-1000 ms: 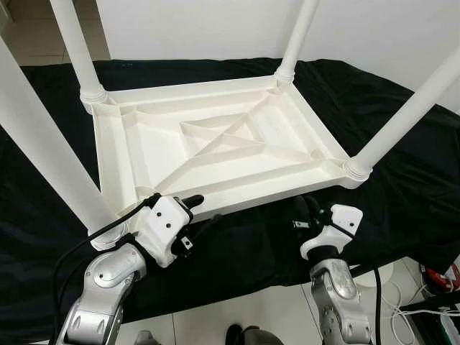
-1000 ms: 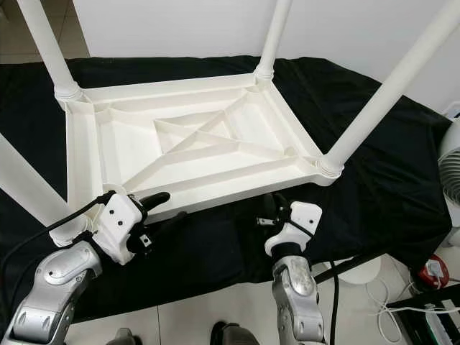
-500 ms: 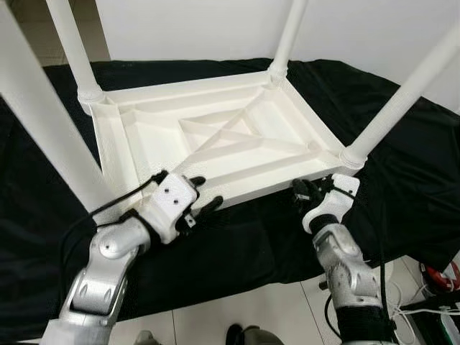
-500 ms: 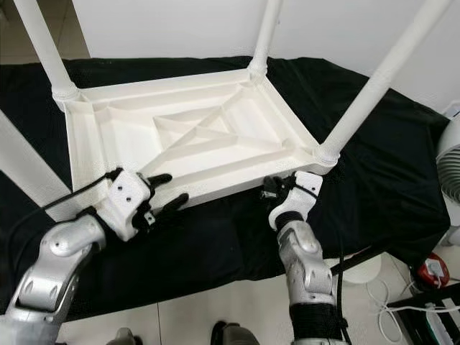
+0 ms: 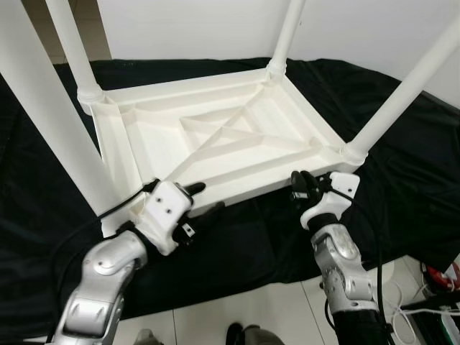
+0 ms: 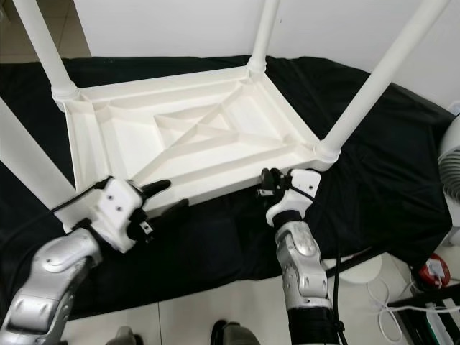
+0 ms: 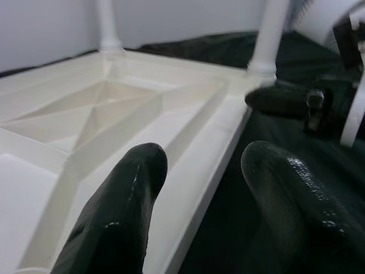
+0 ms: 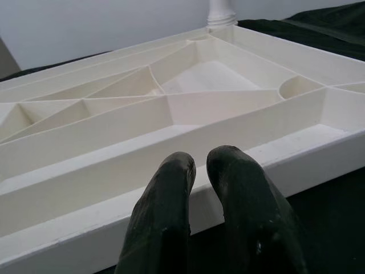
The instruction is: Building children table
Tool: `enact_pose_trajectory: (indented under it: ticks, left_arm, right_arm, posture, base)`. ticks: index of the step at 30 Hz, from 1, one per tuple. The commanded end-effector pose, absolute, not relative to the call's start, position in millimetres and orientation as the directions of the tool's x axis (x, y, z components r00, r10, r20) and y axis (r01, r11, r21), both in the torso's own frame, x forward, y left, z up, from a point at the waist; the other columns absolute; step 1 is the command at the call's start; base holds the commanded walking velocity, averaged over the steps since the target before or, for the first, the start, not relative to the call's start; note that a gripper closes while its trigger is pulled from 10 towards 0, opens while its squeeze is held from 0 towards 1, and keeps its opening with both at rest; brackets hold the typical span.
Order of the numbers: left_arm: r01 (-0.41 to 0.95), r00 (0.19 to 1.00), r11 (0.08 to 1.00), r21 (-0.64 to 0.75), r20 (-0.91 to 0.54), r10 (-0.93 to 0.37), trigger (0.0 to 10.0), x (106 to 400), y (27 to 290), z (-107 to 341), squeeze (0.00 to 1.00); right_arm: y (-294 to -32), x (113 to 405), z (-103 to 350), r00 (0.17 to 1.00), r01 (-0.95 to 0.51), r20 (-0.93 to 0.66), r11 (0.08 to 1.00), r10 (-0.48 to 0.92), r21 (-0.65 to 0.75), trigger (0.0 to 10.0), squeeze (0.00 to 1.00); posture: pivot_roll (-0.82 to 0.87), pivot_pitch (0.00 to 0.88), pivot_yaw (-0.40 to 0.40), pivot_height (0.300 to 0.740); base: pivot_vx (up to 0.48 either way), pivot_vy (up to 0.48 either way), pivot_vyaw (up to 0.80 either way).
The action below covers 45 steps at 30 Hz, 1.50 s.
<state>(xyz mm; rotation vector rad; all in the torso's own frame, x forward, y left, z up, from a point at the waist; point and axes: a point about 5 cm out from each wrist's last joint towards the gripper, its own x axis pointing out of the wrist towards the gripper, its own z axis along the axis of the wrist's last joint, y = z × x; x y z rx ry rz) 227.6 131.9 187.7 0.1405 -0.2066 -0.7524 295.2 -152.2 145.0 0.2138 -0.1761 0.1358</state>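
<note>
Table: the white plastic children's table lies upside down on a black cloth, its ribbed underside up and four white legs rising from the corners.
My left gripper: at the table's near edge, close to the near-left leg; my fingers are spread apart, one above the rim, the other over the cloth outside it.
My right gripper: at the near edge beside the near-right corner; my fingers are slightly apart, empty, tips at the rim.
Around: a white fan off to my right, cables on the floor.
Surface and room: pale tiled floor, plain white wall behind.
</note>
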Motion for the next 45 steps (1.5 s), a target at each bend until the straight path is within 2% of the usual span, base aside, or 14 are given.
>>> enact_pose_trajectory:
  ticks: [1, 4, 6, 8, 10, 16, 23, 26, 29, 33, 41, 45]
  left_arm:
    - [0.657, 0.721, 0.738, 0.158, 0.155, -0.675, 10.0, 217, 142, 193, 0.0]
    - [0.661, 0.717, 0.733, 0.157, 0.154, -0.68, 10.0, 213, 147, 194, 0.0]
    - [0.649, 0.724, 0.741, 0.17, 0.159, -0.671, 10.0, 200, 166, 197, 0.0]
    - [0.649, 0.724, 0.741, 0.17, 0.159, -0.671, 10.0, 200, 166, 197, 0.0]
    - [0.682, 0.698, 0.713, 0.163, 0.144, -0.701, 10.0, 184, 176, 195, 0.0]
    - [0.746, 0.649, 0.649, 0.151, 0.055, -0.759, 10.0, 164, 188, 189, 0.0]
    - [0.759, 0.639, 0.633, 0.153, 0.013, -0.769, 10.0, 160, 203, 191, 0.0]
    - [0.765, 0.635, 0.632, 0.122, 0.015, -0.772, 10.0, 158, 218, 194, 0.0]
    - [0.737, 0.672, 0.666, 0.114, -0.021, -0.74, 10.0, 157, 246, 193, 0.0]
    - [0.717, 0.696, 0.688, 0.116, -0.055, -0.716, 10.0, 156, 265, 193, 0.0]
    - [0.699, 0.715, 0.707, 0.113, -0.09, -0.693, 10.0, 158, 284, 192, 0.0]
    - [0.673, 0.739, 0.73, 0.118, -0.096, -0.666, 10.0, 171, 296, 188, 0.0]
  right_arm:
    - [-156, 296, 145, 0.974, -0.151, 0.196, 0.968, 0.111, 0.2, 10.0, 0.0]
    - [-156, 299, 146, 0.973, -0.157, 0.201, 0.968, 0.117, 0.198, 10.0, 0.0]
    - [-156, 305, 149, 0.968, -0.173, 0.214, 0.966, 0.131, 0.19, 10.0, 0.0]
    - [-156, 305, 149, 0.968, -0.173, 0.214, 0.966, 0.131, 0.19, 10.0, 0.0]
    - [-157, 309, 150, 0.964, -0.182, 0.224, 0.967, 0.14, 0.179, 10.0, 0.0]
    - [-161, 313, 152, 0.96, -0.189, 0.236, 0.97, 0.15, 0.152, 10.0, 0.0]
    - [-165, 316, 151, 0.961, -0.177, 0.237, 0.974, 0.14, 0.144, 10.0, 0.0]
    - [-165, 317, 151, 0.96, -0.178, 0.243, 0.974, 0.14, 0.141, 10.0, 0.0]
    - [-164, 318, 150, 0.958, -0.181, 0.25, 0.974, 0.143, 0.138, 10.0, 0.0]
    - [-163, 318, 148, 0.956, -0.184, 0.253, 0.974, 0.145, 0.135, 10.0, 0.0]
    - [-164, 316, 146, 0.957, -0.179, 0.254, 0.975, 0.141, 0.135, 10.0, 0.0]
    - [-166, 316, 145, 0.958, -0.167, 0.257, 0.976, 0.128, 0.136, 10.0, 0.0]
  posture:
    - [0.14, 0.157, -0.073, 0.74]
    - [0.14, 0.157, -0.073, 0.74]
    - [0.16, 0.155, -0.079, 0.74]
    - [0.16, 0.155, -0.079, 0.74]
    - [0.18, 0.154, -0.086, 0.74]
    - [0.18, 0.147, -0.087, 0.74]
    - [0.19, 0.132, -0.084, 0.74]
    - [0.19, 0.125, -0.08, 0.74]
    - [0.19, 0.122, -0.079, 0.74]
    - [0.18, 0.12, -0.075, 0.74]
    - [0.17, 0.113, -0.071, 0.74]
    - [0.16, 0.107, -0.068, 0.74]
  base:
    - [0.0, 0.0, 0.0]
    - [0.0, 0.0, 0.0]
    - [0.0, 0.0, 0.0]
    - [0.0, 0.0, 0.0]
    - [0.0, 0.0, 0.0]
    - [0.0, 0.0, 0.0]
    - [0.0, 0.0, 0.0]
    - [0.0, 0.0, 0.0]
    - [0.0, 0.0, 0.0]
    - [0.0, 0.0, 0.0]
    - [0.0, 0.0, 0.0]
    - [0.0, 0.0, 0.0]
